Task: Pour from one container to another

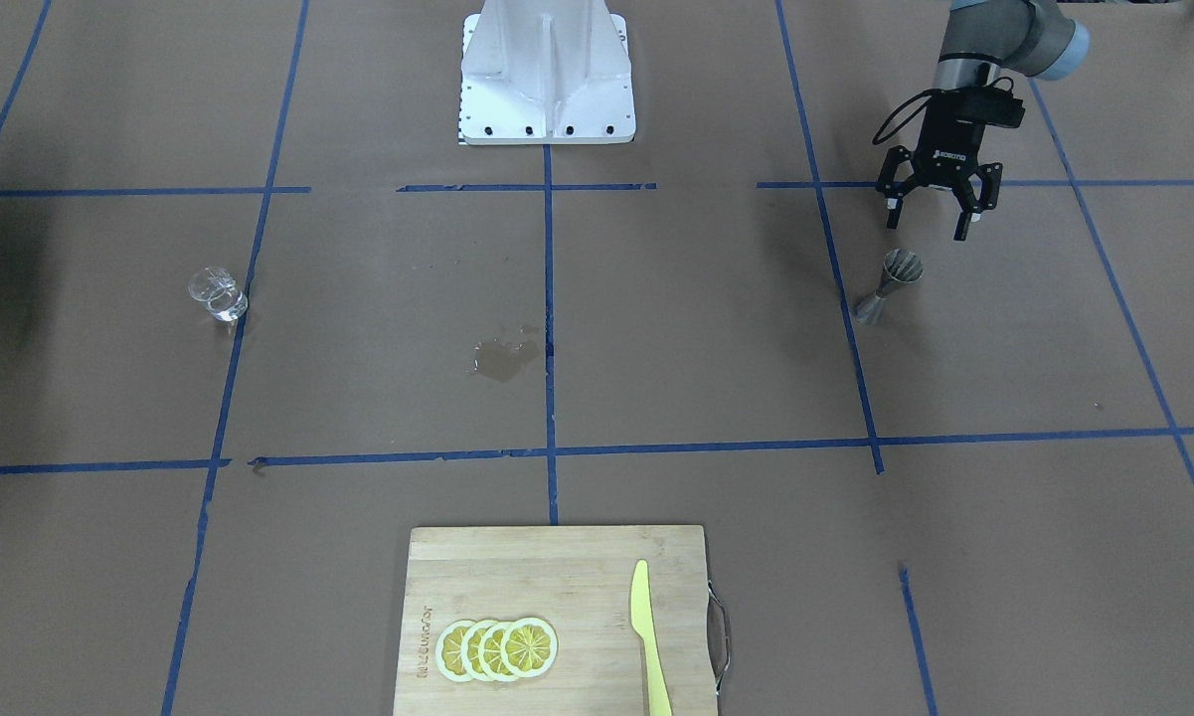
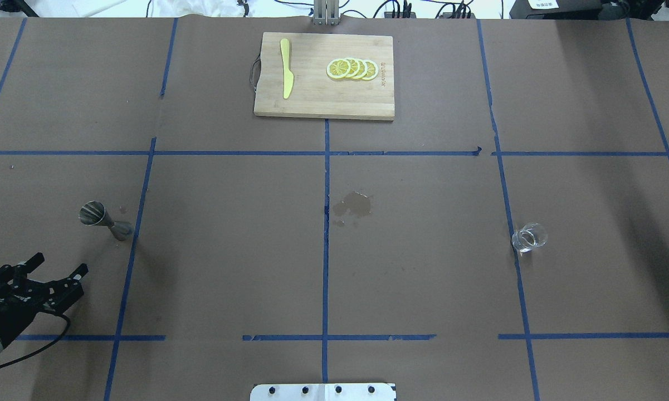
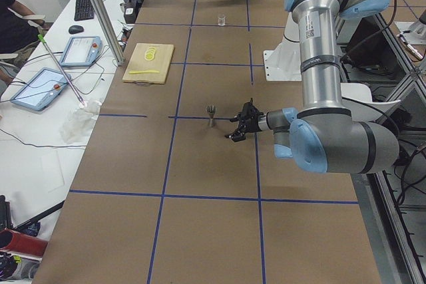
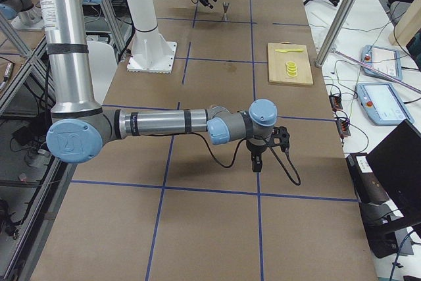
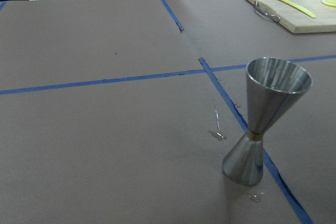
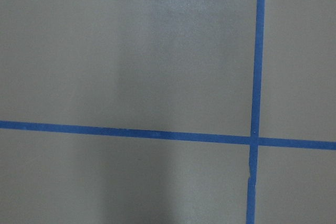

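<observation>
The clear glass measuring cup (image 1: pixel 219 294) stands upright on the brown paper on the robot's right side, also seen in the overhead view (image 2: pixel 529 236), with no gripper near it. The steel hourglass jigger (image 1: pixel 887 286) stands upright on the robot's left (image 2: pixel 105 220) and stands right of centre in the left wrist view (image 5: pixel 265 119). My left gripper (image 1: pixel 939 214) hovers open and empty just short of the jigger, on the robot's side of it (image 2: pixel 59 263). My right gripper (image 4: pixel 258 161) points down near the table's far right; it is open.
A wooden cutting board (image 2: pixel 323 100) with lemon slices (image 2: pixel 352 68) and a yellow knife (image 2: pixel 286 75) lies at the operators' edge. A wet patch (image 2: pixel 353 205) marks the paper at mid-table. The white robot base (image 1: pixel 547 75) stands at the robot's edge.
</observation>
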`<state>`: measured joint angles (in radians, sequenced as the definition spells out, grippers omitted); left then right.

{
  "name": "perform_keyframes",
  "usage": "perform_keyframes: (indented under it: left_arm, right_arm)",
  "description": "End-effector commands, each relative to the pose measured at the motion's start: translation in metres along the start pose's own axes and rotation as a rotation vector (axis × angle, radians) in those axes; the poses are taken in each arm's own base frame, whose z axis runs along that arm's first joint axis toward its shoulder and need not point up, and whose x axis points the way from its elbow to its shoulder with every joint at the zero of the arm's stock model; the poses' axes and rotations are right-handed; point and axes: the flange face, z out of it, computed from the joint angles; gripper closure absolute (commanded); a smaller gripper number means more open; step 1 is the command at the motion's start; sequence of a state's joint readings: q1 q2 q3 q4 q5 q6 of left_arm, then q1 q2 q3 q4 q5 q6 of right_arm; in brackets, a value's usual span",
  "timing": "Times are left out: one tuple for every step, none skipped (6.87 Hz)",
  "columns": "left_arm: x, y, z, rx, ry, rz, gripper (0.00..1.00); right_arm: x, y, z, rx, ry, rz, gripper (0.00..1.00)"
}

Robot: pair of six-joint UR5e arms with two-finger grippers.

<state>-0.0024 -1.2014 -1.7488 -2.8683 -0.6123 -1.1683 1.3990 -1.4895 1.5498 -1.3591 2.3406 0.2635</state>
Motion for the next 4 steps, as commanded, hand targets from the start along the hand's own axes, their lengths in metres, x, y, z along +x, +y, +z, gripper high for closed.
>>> perform_keyframes:
  left_arm:
    - [0.030, 0.005, 0.007, 0.054, -0.030, 0.031, 0.00]
    - [0.030, 0.004, 0.009, 0.072, -0.039, 0.035, 0.00]
    - [0.036, 0.003, 0.010, 0.083, -0.037, 0.027, 0.00]
    - [0.051, 0.004, 0.016, 0.114, -0.052, 0.032, 0.00]
  right_arm:
    - [0.002, 0.000, 0.002, -0.003, 0.002, 0.002, 0.00]
    - [0.001, 0.000, 0.002, -0.004, 0.002, 0.001, 0.00]
    - [0.002, 0.000, 0.002, -0.003, 0.002, 0.004, 0.00]
    - [0.001, 0.000, 0.002, -0.003, 0.002, 0.000, 0.00]
